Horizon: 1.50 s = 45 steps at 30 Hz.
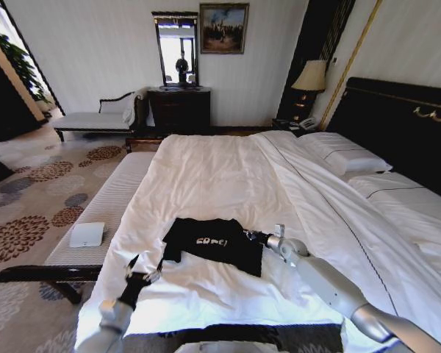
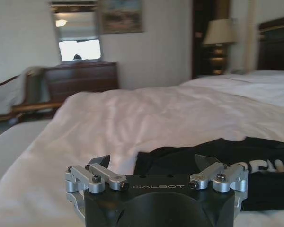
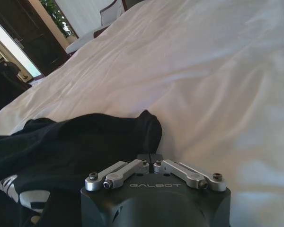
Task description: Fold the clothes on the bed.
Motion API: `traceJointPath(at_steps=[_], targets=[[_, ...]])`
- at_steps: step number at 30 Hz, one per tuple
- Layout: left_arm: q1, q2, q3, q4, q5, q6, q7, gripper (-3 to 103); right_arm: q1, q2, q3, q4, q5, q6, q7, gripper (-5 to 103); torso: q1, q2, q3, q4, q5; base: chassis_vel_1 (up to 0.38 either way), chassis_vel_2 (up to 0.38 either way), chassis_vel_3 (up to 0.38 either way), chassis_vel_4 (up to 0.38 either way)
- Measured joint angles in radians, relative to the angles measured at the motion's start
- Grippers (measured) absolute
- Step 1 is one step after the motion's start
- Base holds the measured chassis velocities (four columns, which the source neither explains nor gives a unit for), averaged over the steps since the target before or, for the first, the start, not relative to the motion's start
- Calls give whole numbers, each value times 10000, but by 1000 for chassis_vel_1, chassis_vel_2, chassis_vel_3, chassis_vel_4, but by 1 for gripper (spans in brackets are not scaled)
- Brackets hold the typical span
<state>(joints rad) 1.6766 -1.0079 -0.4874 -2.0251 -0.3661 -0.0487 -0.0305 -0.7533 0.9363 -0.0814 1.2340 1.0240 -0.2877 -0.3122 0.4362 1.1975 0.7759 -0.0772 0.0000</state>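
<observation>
The clothes, a black T-shirt point(image 1: 209, 243) with white lettering up, lie crumpled near the foot of the white bed point(image 1: 206, 169). At the shirt's right edge, my right gripper point(image 1: 248, 235) is down on the fabric. In the right wrist view its fingers point(image 3: 149, 160) meet shut on a raised fold of the black cloth point(image 3: 75, 146). My left gripper point(image 1: 145, 269) moves low above the sheet just off the shirt's near left corner. Its fingers point(image 2: 154, 163) stand wide open with nothing between them, and the shirt point(image 2: 213, 156) lies just beyond them.
A pale striped bench point(image 1: 110, 202) with a white pad point(image 1: 87, 234) runs along the bed's left side. White pillows point(image 1: 342, 154) and a dark headboard point(image 1: 404, 121) are at the right. A dresser point(image 1: 178, 110), lamp point(image 1: 312, 77) and chaise point(image 1: 95, 118) stand at the far wall.
</observation>
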Motion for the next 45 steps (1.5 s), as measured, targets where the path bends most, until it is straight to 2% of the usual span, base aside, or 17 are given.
traceJointPath(at_steps=[3, 5, 8, 9, 12, 19, 24, 29, 31, 33, 39, 45], targets=[[-1193, 1302, 1175, 454, 44, -17, 44, 100, -180, 95, 129, 68, -102, -34, 78, 0, -1, 0, 0, 0, 0, 0, 0, 0, 0], [-1359, 1450, 1384, 521, 86, -23, 59, 100, -194, 107, 145, 71, -105, -39, 83, 0, -1, 0, 0, -1, 1, 0, 0, 0, 0], [-2726, 2150, 3085, 1175, 634, -113, 9, 100, -258, 211, 242, 47, -155, -64, 141, 0, -1, 0, 0, 3, -2, 0, 0, 0, 0], [-2726, 2150, 3085, 1175, 634, -113, 9, 100, -258, 211, 242, 47, -155, -64, 141, 0, -1, 0, 0, 3, -2, 0, 0, 0, 0], [-4267, 2338, 4463, 1917, 891, -130, -123, 100, -308, 270, 367, 5, -173, -71, 151, 0, 0, 0, 0, 0, -2, 0, 0, 0, 0], [-5913, 2143, 5572, 2962, 1001, -155, -299, 100, -480, 300, 577, 8, -222, -71, 139, 0, 0, 0, 0, 1, 1, 0, 0, 0, 0], [-6157, 2042, 5790, 3227, 993, -154, -322, 100, -535, 308, 623, 9, -235, -70, 124, 0, 0, 0, 0, 2, 2, 0, 0, 0, 0], [-7101, 1175, 6931, 4175, 1198, -162, -366, 102, -631, 343, 710, 48, -255, -64, 106, 0, 0, 0, -1, 0, -2, 0, 0, 0, 0], [-7147, 1140, 6978, 4222, 1214, -165, -367, 100, -639, 343, 713, 60, -256, -63, 106, 0, 0, 0, 0, 0, -2, 0, 0, 0, 0], [-7491, 816, 7258, 4616, 1299, -227, -392, 99, -720, 343, 768, 151, -256, -63, 106, 0, 0, -1, 0, 1, -1, 0, 0, 0, 0], [-7799, 600, 7305, 4936, 1318, -361, -441, 99, -905, 316, 891, 276, -268, -63, 106, 0, 0, 0, -1, 1, 1, 0, 0, 0, 0], [-7478, 848, 6863, 4591, 944, -489, -445, 98, -991, 330, 943, 333, -315, -63, 107, 0, -1, 0, -1, 3, 1, 0, 0, 0, 0]])
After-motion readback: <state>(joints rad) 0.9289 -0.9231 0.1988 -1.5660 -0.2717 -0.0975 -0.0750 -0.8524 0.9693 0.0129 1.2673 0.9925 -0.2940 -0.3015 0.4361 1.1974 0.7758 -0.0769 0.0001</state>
